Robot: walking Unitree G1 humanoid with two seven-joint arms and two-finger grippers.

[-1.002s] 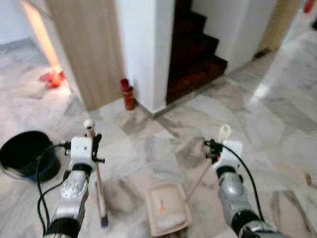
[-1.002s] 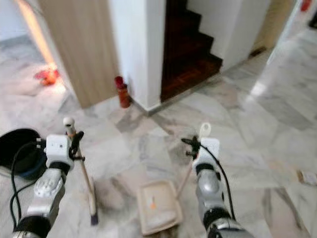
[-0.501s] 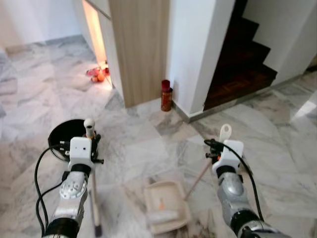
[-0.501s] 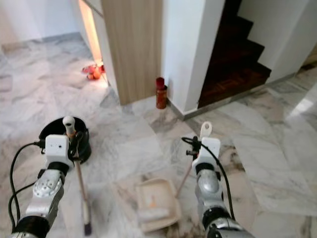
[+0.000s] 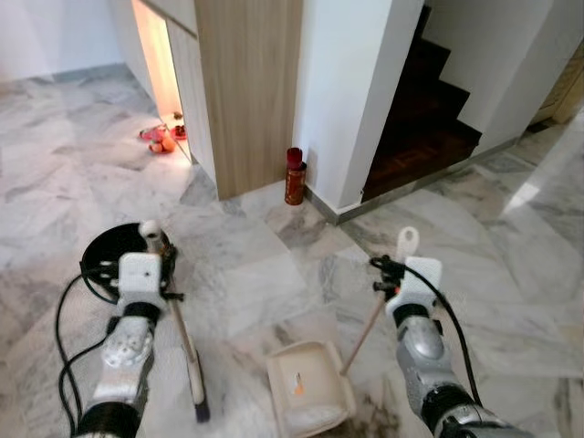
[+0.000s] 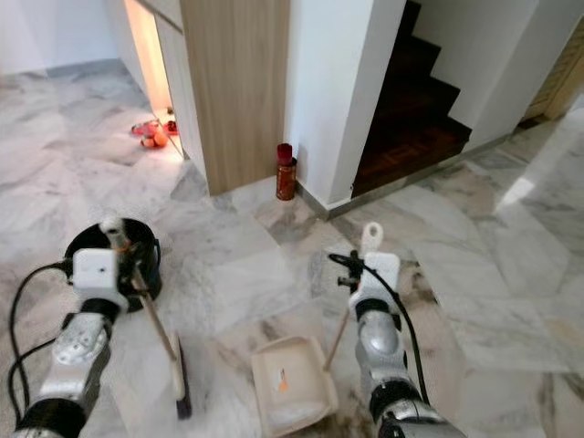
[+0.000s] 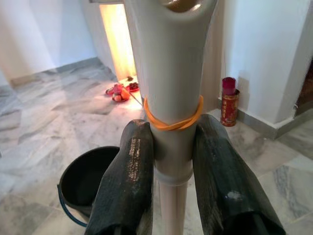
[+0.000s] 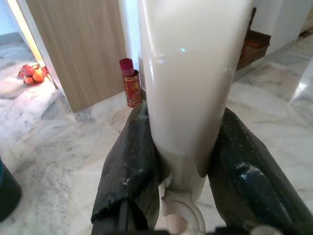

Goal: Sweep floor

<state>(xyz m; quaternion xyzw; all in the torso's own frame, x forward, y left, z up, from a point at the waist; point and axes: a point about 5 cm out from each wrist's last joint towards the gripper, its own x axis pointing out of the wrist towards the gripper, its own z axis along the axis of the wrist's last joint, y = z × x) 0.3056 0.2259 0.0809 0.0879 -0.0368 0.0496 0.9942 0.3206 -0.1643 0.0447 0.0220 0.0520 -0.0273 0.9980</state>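
Dustpan (image 5: 310,394) lies flat on marble floor (image 5: 511,274) nearest the robot, between the two arms; cream tray w/ a small orange speck inside. Its thin handle (image 5: 365,327) slants up to right gripper (image 8: 182,161), whose two black fingers are clamped on the cream grip. Grip end w/ hang-hole sticks up above the wrist.

Left gripper (image 7: 172,161) is closed around broom handle (image 7: 172,98), fingers pressing both sides just below an orange rubber band (image 7: 172,117). Broom (image 5: 182,342) runs down and slightly inward; dark bristle head (image 5: 199,401) touches floor left of dustpan, near but apart from it.

Floor: grey-veined white marble tiles, glossy, w/ bright glare at right. Black bucket (image 5: 108,255) sits on floor just behind left wrist, partly covered by it.

Further back: wood-panel cabinet side (image 5: 246,91), then white wall pillar (image 5: 351,91). Red canister (image 5: 294,177) stands upright at pillar base. Dark wooden stairs (image 5: 424,119) rise right of pillar; upper steps cut off by frame. Left of cabinet, a warm-lit opening w/ small red-orange items (image 5: 160,139) on floor; too small to identify.
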